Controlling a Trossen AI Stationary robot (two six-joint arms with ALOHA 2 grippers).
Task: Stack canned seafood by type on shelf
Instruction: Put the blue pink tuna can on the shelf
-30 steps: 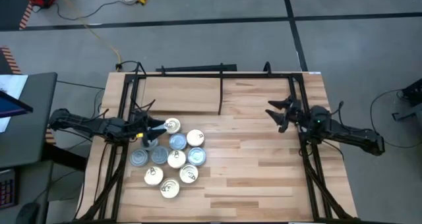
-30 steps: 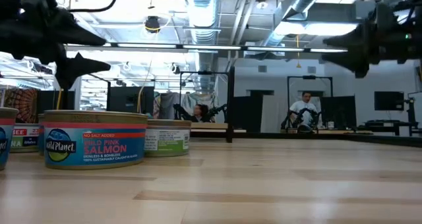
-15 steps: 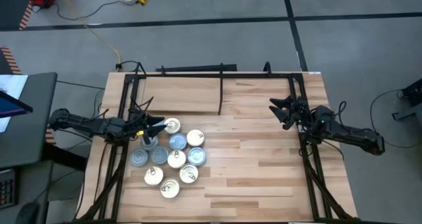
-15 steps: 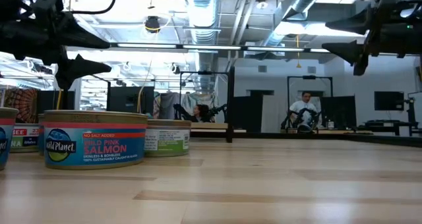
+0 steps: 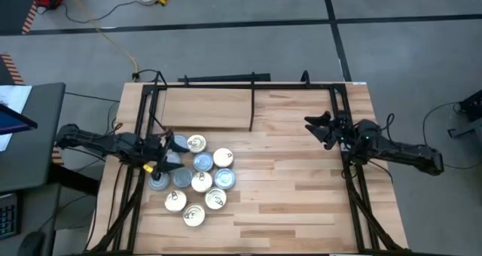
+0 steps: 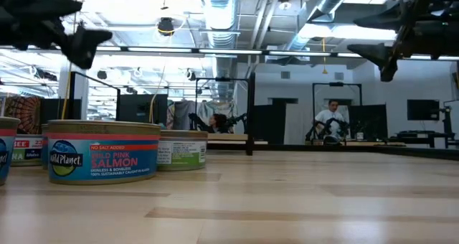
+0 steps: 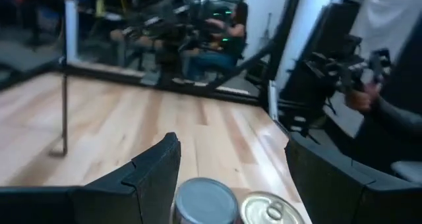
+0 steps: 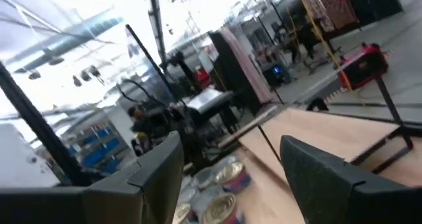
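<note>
The counter (image 5: pixel 301 188) is a wide butcher-block top. The shelf (image 5: pixel 207 109) lies flat along its back edge, a pale plank in a thin black frame with a black rod (image 5: pixel 251 110) along its right end; nothing sits on the shelf.

The tins (image 5: pixel 197 182) huddle in one cluster in front of nearly the shelf's whole width, all on the counter, none stacked. Some have blue-grey tops, others shiny gold pull-tab tops. In the low view the nearest one reads salmon (image 6: pixel 104 151), with a green-labelled tin (image 6: pixel 182 150) behind it.

My left fingers (image 5: pixel 167 155) hang spread above the cluster's edge nearest the shelf's left end, holding nothing; a grey-topped tin (image 7: pixel 205 200) and a gold one (image 7: pixel 271 209) lie just beneath them.

My right fingers (image 5: pixel 319 129) are parted and empty too, in the air out to the right of the shelf, well apart from the tins.
</note>
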